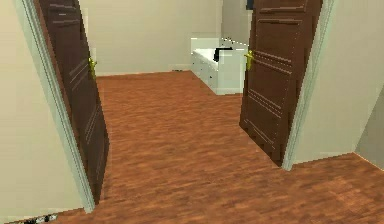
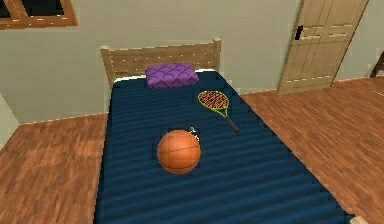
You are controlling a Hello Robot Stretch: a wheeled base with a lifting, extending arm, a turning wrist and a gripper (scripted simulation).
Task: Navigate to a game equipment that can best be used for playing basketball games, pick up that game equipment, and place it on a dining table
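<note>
Forward view: dark brown panelled doors [image 1: 76, 95] flank a reddish wood-plank floor [image 1: 180, 140]; a white low cabinet [image 1: 216, 66] stands beyond.

Arm side view: the orange round basketball [image 2: 179, 151] lies on the dark blue bed [image 2: 140, 190], near a red-stringed racket [image 2: 216, 104] and a purple pillow [image 2: 172, 75].

How the gripper's jaws stand cannot be told.

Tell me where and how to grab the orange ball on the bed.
Grip the basketball across its widest middle, probably from above: it is round with no handle, lying free on the blue bed, the racket apart.
</note>
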